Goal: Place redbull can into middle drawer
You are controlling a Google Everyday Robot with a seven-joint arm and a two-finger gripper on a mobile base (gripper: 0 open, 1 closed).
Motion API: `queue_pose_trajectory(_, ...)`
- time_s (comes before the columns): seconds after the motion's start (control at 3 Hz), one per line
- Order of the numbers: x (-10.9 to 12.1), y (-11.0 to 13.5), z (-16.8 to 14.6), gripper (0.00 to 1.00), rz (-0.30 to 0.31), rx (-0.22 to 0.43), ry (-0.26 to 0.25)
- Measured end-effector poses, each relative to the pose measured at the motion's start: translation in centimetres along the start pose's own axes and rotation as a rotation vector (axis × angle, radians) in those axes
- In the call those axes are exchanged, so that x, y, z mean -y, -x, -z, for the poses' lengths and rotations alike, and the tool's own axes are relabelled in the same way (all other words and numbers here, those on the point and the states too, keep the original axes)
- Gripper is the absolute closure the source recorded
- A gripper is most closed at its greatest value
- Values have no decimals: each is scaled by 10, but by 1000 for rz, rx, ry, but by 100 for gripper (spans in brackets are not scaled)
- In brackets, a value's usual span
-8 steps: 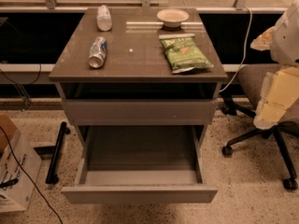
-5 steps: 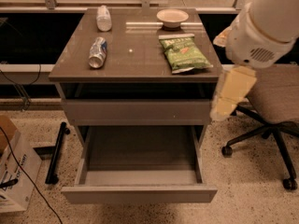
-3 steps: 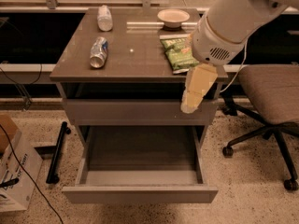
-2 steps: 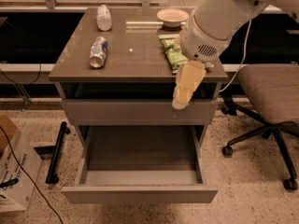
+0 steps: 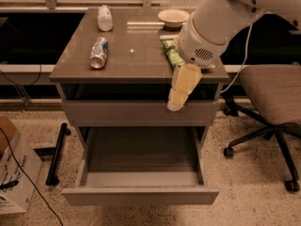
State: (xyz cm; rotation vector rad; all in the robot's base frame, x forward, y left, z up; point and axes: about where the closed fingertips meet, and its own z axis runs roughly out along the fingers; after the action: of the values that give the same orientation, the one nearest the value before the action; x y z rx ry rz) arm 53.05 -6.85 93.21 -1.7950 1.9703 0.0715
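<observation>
1. Redbull can [image 5: 99, 53] lies on its side on the left half of the cabinet top [image 5: 136, 55], long axis running roughly front to back. It is well apart from the clear plastic bottle [image 5: 104, 18] behind it and from the green snack bag [image 5: 170, 55] to its right.
2. I see the gripper [image 5: 174, 106] held well above the level of the top near its front right edge, pointing down. It carries nothing, and I cannot tell from this view whether it is open or closed.
3. The middle drawer [image 5: 141, 195] stands pulled out below, ready to receive the can.
4. Handling, as I judge it: the can is light, stiff but thin-walled, smooth, and free to roll sideways when nudged.
5. Grasp point, as I judge it: I would take it from above at mid-length, pinching across the round sides. Moderate force should avoid denting the wall or letting the can slip out.
</observation>
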Motion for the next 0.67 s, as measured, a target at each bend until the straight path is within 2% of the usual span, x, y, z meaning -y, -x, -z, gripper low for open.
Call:
queue_pose_trajectory(0.33,9,26,-20,0,-26,73,-36)
queue_pose_trajectory(0.67,39,63,-43,0,-56,179,-100)
